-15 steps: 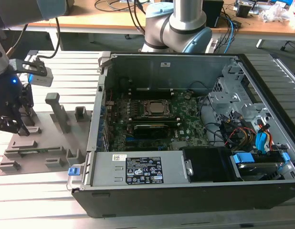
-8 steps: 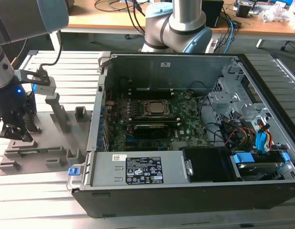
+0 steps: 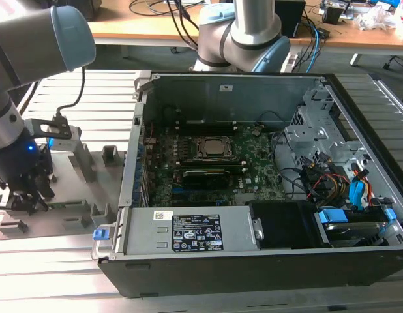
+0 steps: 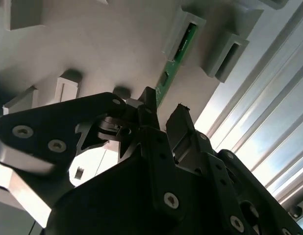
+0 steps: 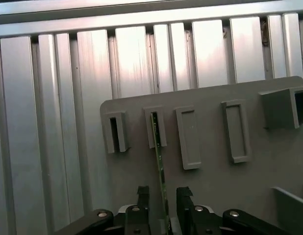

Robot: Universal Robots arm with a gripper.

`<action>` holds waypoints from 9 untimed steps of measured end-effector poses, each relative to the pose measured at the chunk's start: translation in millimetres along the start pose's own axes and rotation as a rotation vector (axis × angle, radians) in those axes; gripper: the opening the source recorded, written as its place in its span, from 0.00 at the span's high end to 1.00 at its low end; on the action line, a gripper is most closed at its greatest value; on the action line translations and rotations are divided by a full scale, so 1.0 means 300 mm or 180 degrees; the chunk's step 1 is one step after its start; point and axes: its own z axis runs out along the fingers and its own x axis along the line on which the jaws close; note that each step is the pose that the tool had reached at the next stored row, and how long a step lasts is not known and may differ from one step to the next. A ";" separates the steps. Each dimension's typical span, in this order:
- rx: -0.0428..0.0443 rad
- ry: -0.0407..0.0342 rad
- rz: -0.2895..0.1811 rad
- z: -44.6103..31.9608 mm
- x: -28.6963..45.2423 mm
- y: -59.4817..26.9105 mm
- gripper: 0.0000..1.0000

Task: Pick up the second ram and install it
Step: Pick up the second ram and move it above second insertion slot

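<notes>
Two fingers [image 5: 143,192] of the tool [image 5: 163,193] stand apart, flanking the second ram [image 5: 159,156] without clamping it.

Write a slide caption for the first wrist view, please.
The open end effector straddles the second ram, which stands on edge in a slot of the grey holder tray.

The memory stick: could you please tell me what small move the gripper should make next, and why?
Probably close the gripper: in the first wrist view its open fingers straddle the memory stick, which stands on edge in the grey holder, with a gap on each side.
</notes>
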 end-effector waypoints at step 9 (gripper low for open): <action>0.0000 0.0001 -0.0034 0.053 0.000 -0.001 0.78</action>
